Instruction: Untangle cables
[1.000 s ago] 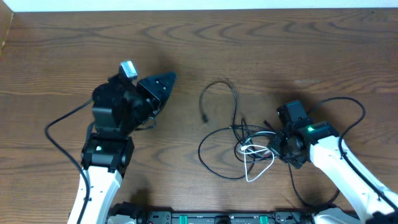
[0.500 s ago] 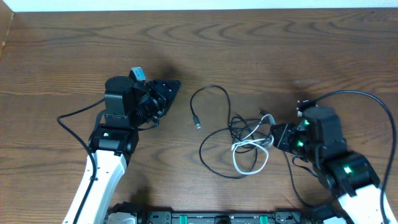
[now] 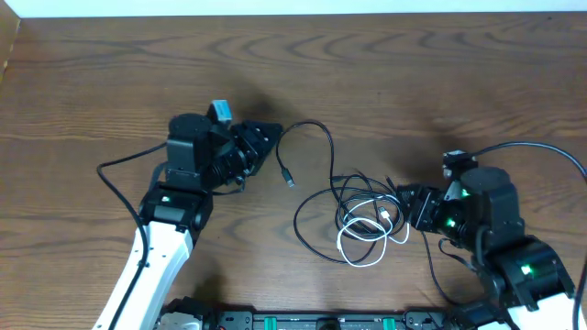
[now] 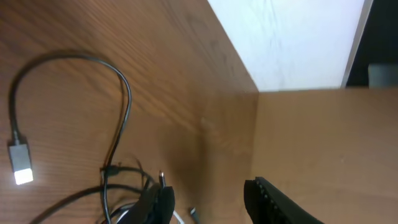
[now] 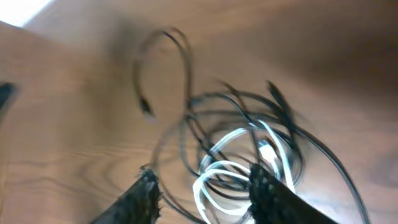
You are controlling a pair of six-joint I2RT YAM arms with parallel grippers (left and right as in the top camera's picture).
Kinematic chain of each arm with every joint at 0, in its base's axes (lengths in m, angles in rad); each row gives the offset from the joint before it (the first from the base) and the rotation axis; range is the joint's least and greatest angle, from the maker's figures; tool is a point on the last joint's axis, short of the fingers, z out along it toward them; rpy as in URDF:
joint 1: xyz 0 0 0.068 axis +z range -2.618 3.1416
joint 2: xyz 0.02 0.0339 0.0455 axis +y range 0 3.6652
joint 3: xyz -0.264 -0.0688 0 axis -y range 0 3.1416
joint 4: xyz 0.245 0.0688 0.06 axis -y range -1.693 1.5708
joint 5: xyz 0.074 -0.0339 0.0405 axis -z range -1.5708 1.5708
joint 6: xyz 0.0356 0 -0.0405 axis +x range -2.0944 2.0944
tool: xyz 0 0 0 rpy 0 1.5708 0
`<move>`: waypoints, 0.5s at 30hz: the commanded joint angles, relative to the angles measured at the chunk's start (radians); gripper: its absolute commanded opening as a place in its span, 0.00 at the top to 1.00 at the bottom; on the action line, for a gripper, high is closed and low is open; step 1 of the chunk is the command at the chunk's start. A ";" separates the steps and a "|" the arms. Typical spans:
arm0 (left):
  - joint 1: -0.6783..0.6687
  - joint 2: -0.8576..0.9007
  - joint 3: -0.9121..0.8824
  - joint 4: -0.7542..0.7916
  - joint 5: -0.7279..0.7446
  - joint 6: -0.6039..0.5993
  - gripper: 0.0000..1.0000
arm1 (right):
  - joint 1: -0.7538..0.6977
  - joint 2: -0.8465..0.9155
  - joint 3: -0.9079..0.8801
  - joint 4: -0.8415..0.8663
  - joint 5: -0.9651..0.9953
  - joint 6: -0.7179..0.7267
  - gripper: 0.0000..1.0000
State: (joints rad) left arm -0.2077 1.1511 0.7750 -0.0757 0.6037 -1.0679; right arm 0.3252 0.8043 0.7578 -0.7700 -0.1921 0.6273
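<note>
You're at the pick-a-strand step: the cables lie knotted mid-table, between the arms. The left tool is parted and empty, near the black cord's loose plug. The right tool is parted too, at the knot's edge, gripping nothing visible. Next, I'd pinch that plug end and draw it clear of the white loop.

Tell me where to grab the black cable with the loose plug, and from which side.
Grip the black cable behind its loose plug, where it arches clear of the tangle. Come from the left with the left gripper: that stretch lies alone, nearest it.
</note>
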 commanded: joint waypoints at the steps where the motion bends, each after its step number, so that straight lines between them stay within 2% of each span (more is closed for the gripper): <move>1: -0.026 0.003 0.026 0.001 -0.010 0.055 0.57 | -0.004 0.082 0.012 -0.070 0.063 -0.016 0.49; 8: -0.036 0.005 0.026 0.000 -0.021 0.055 0.57 | -0.003 0.345 -0.001 -0.087 0.062 -0.023 0.56; 13: -0.036 0.005 0.026 -0.014 -0.021 0.055 0.57 | -0.011 0.465 -0.013 -0.024 0.039 -0.032 0.52; 15: -0.036 0.005 0.026 -0.032 -0.021 0.055 0.57 | -0.022 0.494 -0.034 0.026 -0.080 -0.116 0.51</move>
State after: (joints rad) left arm -0.2405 1.1515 0.7750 -0.0895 0.5957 -1.0359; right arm 0.3214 1.2629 0.7513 -0.7822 -0.1547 0.6064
